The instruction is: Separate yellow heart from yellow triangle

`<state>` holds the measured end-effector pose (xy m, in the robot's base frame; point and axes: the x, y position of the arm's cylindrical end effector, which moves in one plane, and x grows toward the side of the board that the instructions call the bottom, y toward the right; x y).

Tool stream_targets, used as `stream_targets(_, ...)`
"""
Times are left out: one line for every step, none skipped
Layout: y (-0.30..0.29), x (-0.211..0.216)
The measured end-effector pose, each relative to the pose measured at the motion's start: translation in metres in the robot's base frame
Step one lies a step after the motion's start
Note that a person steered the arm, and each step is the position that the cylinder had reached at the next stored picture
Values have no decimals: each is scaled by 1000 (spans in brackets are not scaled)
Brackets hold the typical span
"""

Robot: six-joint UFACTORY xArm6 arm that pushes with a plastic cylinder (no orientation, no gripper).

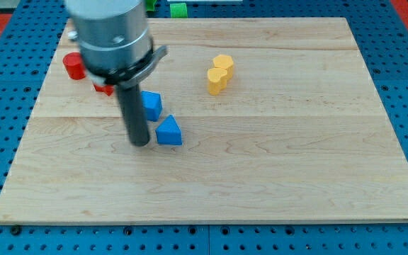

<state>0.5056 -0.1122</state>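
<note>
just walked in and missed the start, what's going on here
A robot arm is pushing blocks on a wooden board. My tip sits beside two blue blocks, left of them. The two yellow blocks it should separate still touch, off to the view's right. Red blocks lie at upper left.

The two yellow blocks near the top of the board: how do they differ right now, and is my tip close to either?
The upper yellow block sits nearer the view's top and slightly right; the lower yellow block sits nearer the view's bottom and slightly left. The lower one hides part of the upper one's front. Both are the same yellow, similar in size, and touching. Which is the heart I cannot tell. My tip is far to their left, beside the blue triangle.
</note>
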Motion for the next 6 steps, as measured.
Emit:
stream_targets(20, 8)
stream_targets(81, -38)
stream_targets(117, -68)
stream_targets(101, -45)
stream_targets(115, -81)
stream_targets(162, -148)
